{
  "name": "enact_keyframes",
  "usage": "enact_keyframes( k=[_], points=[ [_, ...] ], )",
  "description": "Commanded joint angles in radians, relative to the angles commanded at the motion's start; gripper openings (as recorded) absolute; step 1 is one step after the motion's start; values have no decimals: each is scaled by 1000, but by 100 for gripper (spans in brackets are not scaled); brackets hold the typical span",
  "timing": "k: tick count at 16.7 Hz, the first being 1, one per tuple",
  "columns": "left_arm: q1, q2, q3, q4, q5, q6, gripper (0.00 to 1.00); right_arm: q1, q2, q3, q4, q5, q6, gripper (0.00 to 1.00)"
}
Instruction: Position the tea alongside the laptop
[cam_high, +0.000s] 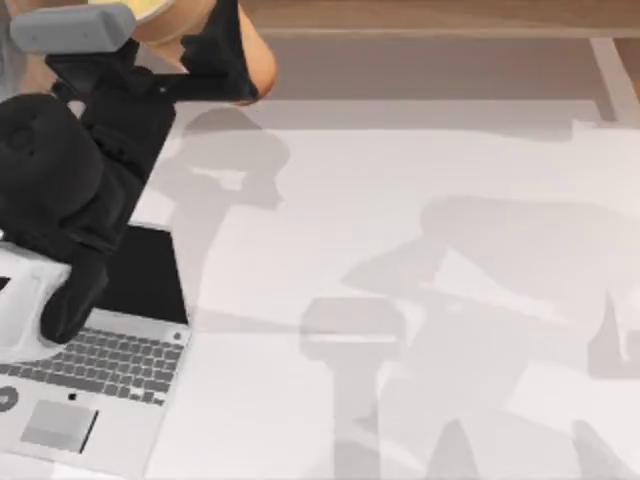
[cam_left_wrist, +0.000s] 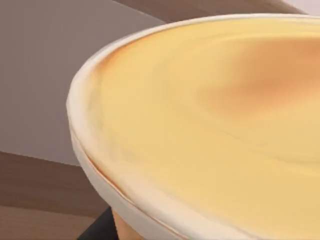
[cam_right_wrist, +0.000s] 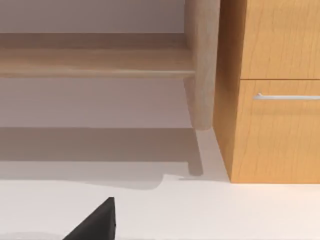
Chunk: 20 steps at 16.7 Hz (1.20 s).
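The tea (cam_high: 150, 10) is riding in the left pincer (cam_high: 200, 45), gripped at the cup's orange sides, up beyond the laptop's (cam_high: 100, 370) screen edge and well apart from it. So lifting appears done; carrying across and setting it down beside the laptop are left. The left arm itself is hanging over the laptop's screen, crowding that side. The table (cam_high: 420, 300) on the laptop's right is lying open. A wooden cabinet (cam_right_wrist: 272, 100) is standing on the table.
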<state>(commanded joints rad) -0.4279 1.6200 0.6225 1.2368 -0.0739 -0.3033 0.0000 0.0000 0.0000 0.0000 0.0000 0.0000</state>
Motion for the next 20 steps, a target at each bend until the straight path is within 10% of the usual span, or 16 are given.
enact_keyframes(
  k=[13, 20],
  points=[
    [-624, -78, -233, -239, -876, -10, 0, 0, 0, 0, 0, 0, 0, 100],
    [-778, -76, -308, -325, -1081, 7, 0, 0, 0, 0, 0, 0, 0, 100]
  ],
)
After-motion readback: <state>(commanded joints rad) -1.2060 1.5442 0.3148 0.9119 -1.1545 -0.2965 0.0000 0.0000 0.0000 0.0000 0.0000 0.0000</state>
